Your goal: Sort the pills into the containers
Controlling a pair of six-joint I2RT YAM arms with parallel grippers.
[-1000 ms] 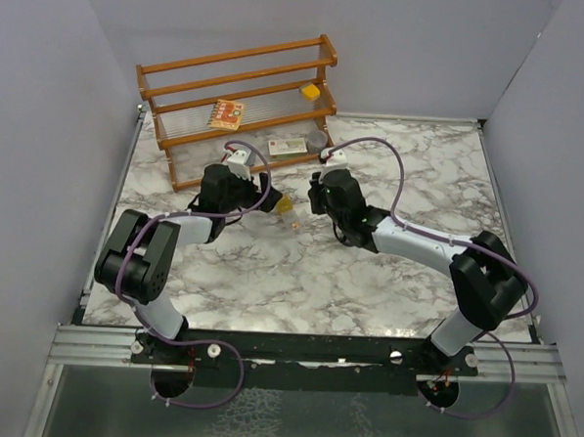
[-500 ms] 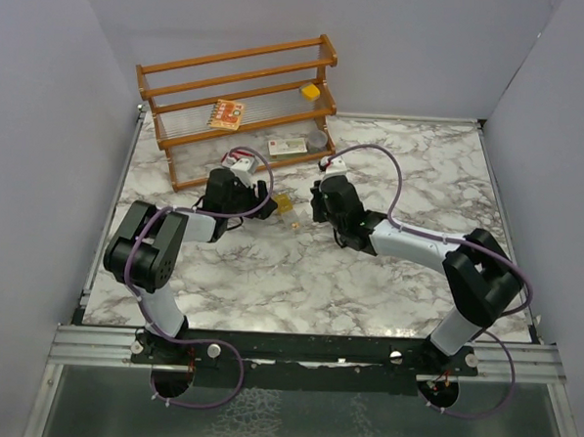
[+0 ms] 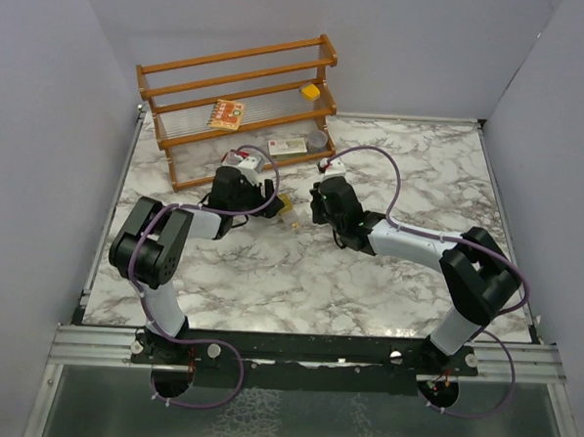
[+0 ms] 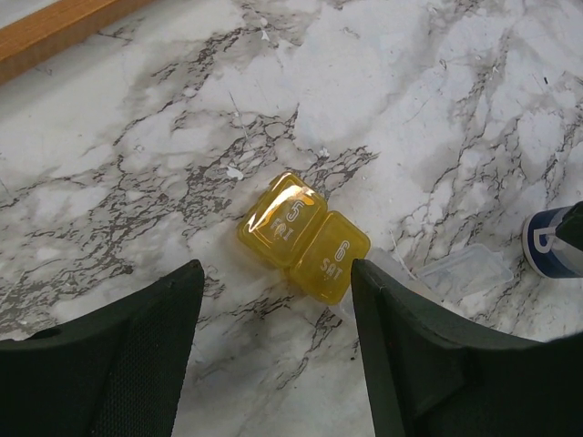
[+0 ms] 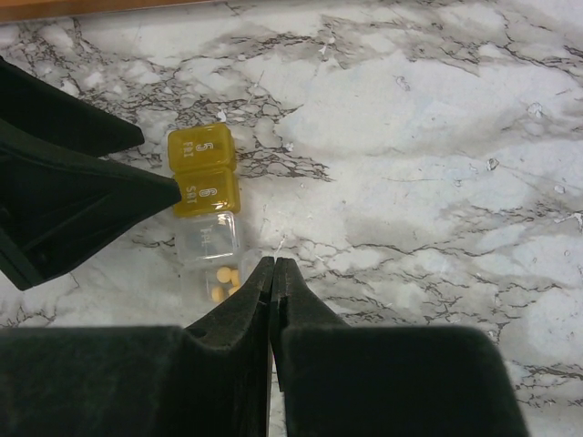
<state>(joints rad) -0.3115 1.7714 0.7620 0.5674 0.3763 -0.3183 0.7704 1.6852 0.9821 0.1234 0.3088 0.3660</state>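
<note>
Left hand (image 4: 275,278): about half open and empty, one finger at each side of a bare strip of the marble surface (image 4: 109,173).
Right hand (image 5: 273,264): fully closed, tips pressed together, nothing between them.
Pills (image 5: 224,279): a few small yellow ones in a clear compartment (image 5: 208,238), just left of the right hand's tips.
Writing: two yellow compartments (image 4: 303,238) read "5 FRI" and "6 SAT", just ahead of the left hand.

Pills (image 5: 221,274) in end compartment of organizer (image 5: 205,191), organizer on table (image 3: 299,278), rack (image 3: 258,114) behind it.
</note>
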